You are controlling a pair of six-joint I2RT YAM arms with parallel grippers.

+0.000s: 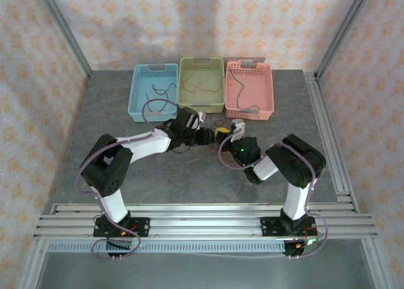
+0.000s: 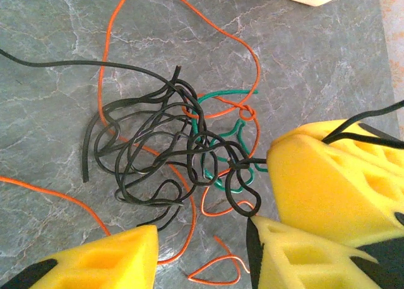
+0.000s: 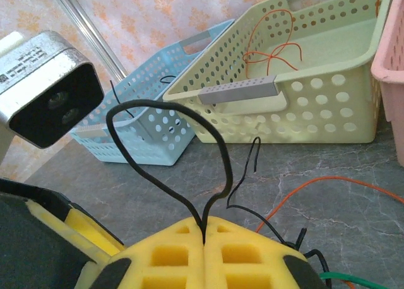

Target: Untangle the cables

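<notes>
**Desk:** What does the bench look like from your end?

**Me:** Grey marbled tabletop (image 2: 50, 24) with patterned wallpaper (image 1: 189, 17) behind it. At the back are three perforated plastic baskets: a blue basket (image 1: 153, 90), a pale green basket (image 3: 315, 93) and a pink basket (image 1: 249, 87). A loose orange wire (image 3: 268, 54) lies in the green one.

**Desk:** And the cables?

**Me:** A knot of thin black, orange and green wires (image 2: 183, 144) sits on the table just in front of the baskets, between my two arms.

**Desk:** Grippers?

**Me:** My right gripper (image 3: 203, 224) is clenched on a black wire loop (image 3: 224, 166) that arches up out of its yellow foam pads (image 3: 252, 245). My left gripper (image 2: 203, 229) hangs over the near edge of the knot. Its jaws are apart and nothing is pinched between them.

**Desk:** How will the stuff handle?

**Me:** Light, limp and a bit springy, I'd say. If I tug one strand, I expect the whole clump to drag along with it. The insulation looks smooth and very thin, so it may slide through the foam unless I pinch it squarely.

I'd avoid the dense black middle. The long orange strand (image 2: 218, 27) curving wide around the knot is free for most of its run, so I'd grip it there, with the right arm as the anchor.
</notes>
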